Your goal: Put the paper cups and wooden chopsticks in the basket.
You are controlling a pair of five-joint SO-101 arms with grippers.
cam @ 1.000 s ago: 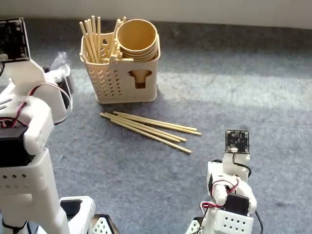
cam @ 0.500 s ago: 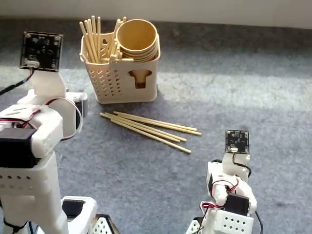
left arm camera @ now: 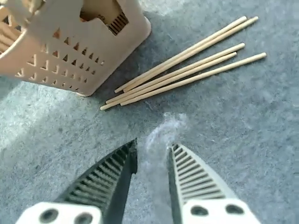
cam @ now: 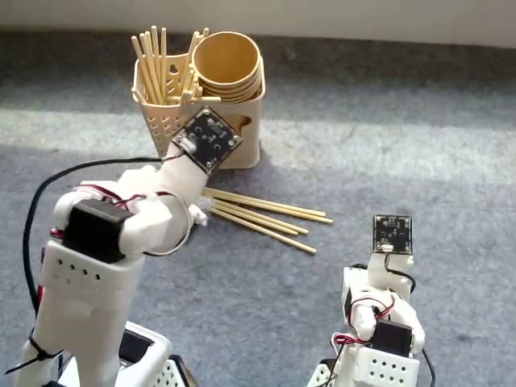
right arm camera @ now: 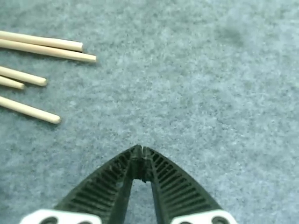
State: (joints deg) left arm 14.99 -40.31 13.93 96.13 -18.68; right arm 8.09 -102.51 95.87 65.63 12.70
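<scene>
High camera overlooks table (cam: 403, 161); both wrist cameras share chopsticks (left arm camera: 210, 73).

I am looking at a grey carpet (cam: 435, 242) that is covering the work surface, its short pile showing slightly mottled in both wrist views. In the high view a band of sunlight (cam: 403, 149) is lying across it from side to side, and a darker belt of shade (cam: 387, 64) is running behind that along the far side. Beyond the shade a pale strip (cam: 363, 16) is bordering the carpet's far edge; I cannot tell whether it is a wall or a board. In the left wrist view a whitish, see-through wisp is at my gripper's fingertips, above the carpet.
</scene>
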